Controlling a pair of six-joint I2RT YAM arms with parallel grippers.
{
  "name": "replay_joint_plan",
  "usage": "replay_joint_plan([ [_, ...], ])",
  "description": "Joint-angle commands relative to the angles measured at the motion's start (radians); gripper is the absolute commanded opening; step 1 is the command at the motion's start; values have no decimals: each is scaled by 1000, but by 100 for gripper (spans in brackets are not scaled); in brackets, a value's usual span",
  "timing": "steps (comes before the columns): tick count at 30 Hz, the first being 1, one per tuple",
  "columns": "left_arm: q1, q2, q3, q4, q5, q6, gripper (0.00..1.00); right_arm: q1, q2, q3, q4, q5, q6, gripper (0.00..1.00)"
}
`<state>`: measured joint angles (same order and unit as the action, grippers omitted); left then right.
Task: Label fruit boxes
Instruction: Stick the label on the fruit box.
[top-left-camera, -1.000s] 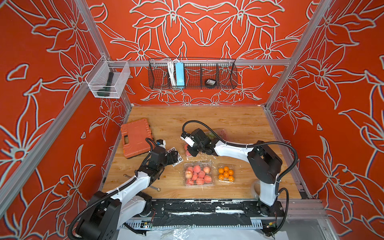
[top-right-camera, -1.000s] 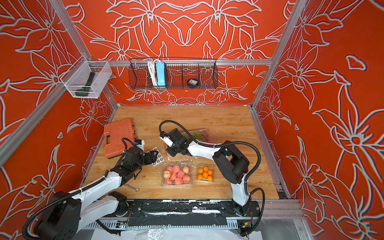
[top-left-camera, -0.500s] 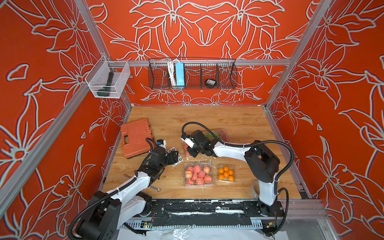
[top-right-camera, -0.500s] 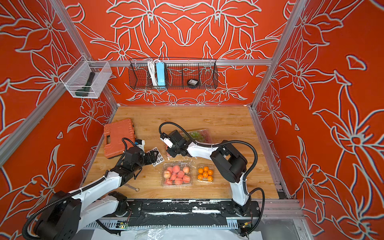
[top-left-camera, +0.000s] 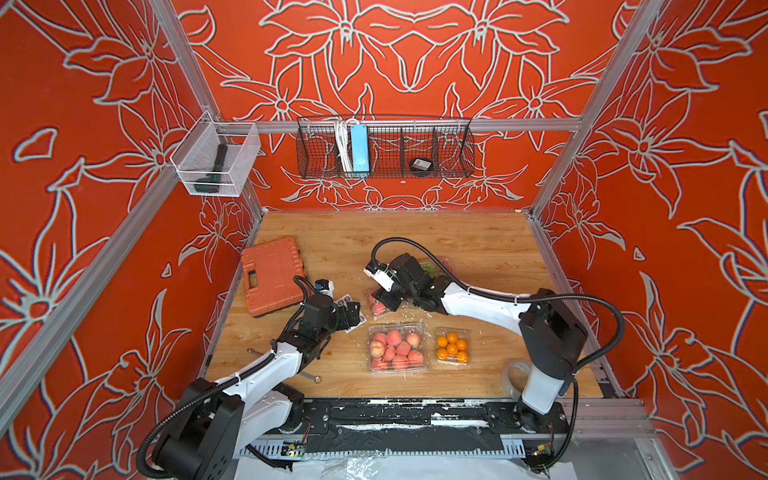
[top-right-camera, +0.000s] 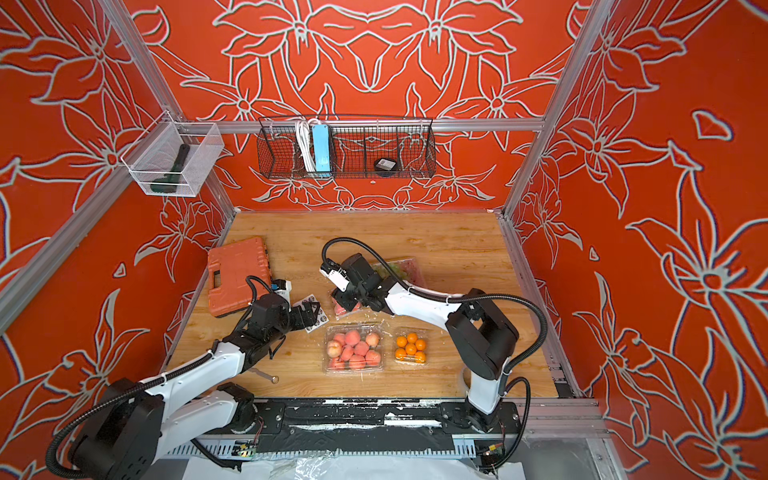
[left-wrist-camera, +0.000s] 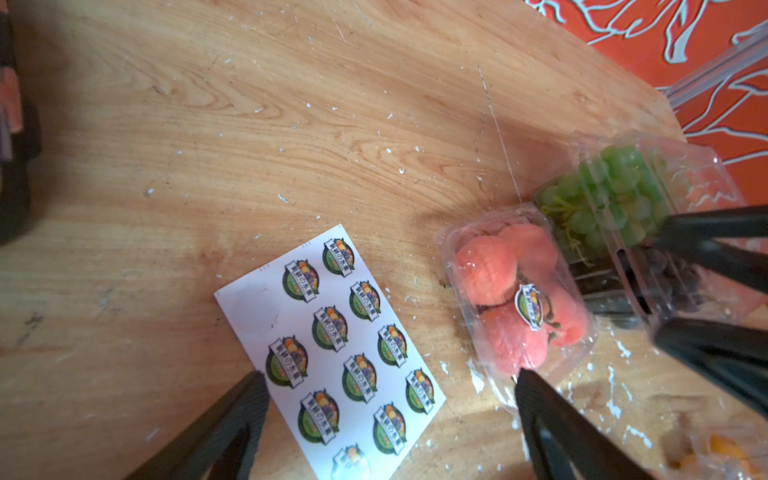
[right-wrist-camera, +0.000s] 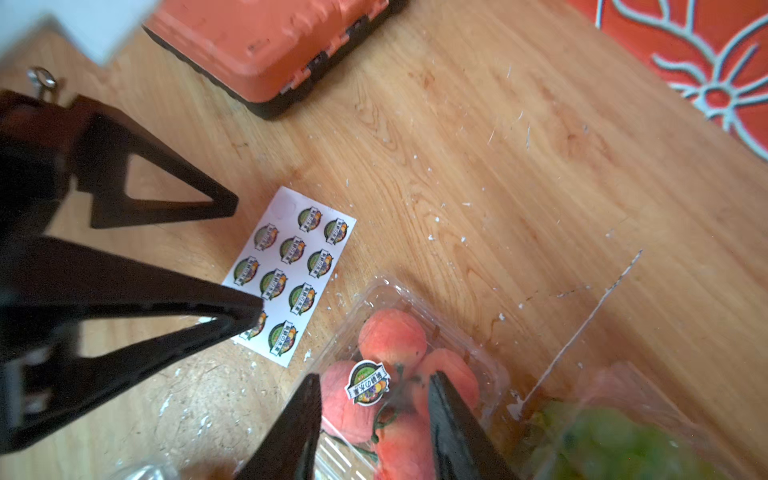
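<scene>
The small peach box (right-wrist-camera: 399, 345) (left-wrist-camera: 498, 266) lies mid-table with a round sticker (right-wrist-camera: 368, 382) on its lid. My right gripper (right-wrist-camera: 374, 377) (top-left-camera: 384, 301) hangs just over that lid, open, one finger on each side of the sticker and holding nothing. My left gripper (left-wrist-camera: 390, 376) (top-left-camera: 353, 311) stands wide open and empty above the white sticker sheet (left-wrist-camera: 332, 345) (right-wrist-camera: 291, 270). The grape box (top-left-camera: 432, 268) (left-wrist-camera: 615, 203) sits behind the right gripper. The large peach box (top-left-camera: 397, 349) and the orange box (top-left-camera: 452, 348) lie side by side nearer the front, in both top views.
An orange tool case (top-left-camera: 272, 276) lies at the left side. A small wrench (top-left-camera: 309, 376) rests beside the left arm near the front edge. A wire basket (top-left-camera: 384, 147) and a clear bin (top-left-camera: 214, 164) hang on the back walls.
My right gripper has gone from shut to open over the small peach box. The left gripper has opened wider over the sheet. The right arm has risen a little; the left arm has hardly shifted.
</scene>
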<state>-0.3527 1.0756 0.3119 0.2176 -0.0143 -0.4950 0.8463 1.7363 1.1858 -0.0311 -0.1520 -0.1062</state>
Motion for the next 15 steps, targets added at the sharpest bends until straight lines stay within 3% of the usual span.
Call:
replay_joint_plan([
  [1, -46, 37, 1, -2, -68, -28, 98, 0, -126, -81, 51, -23, 41, 83],
  [2, -66, 54, 13, -5, -88, -33, 98, 0, -160, -111, 70, -28, 53, 98],
  [5, -125, 121, 54, -27, -167, -56, 98, -1, -251, -178, 83, -21, 80, 98],
  [9, -136, 199, 85, -71, -307, -97, 98, 0, -334, -267, 79, 7, 89, 98],
  [15, -144, 371, 148, -51, -348, -116, 98, -1, -422, -358, 96, 3, 102, 98],
])
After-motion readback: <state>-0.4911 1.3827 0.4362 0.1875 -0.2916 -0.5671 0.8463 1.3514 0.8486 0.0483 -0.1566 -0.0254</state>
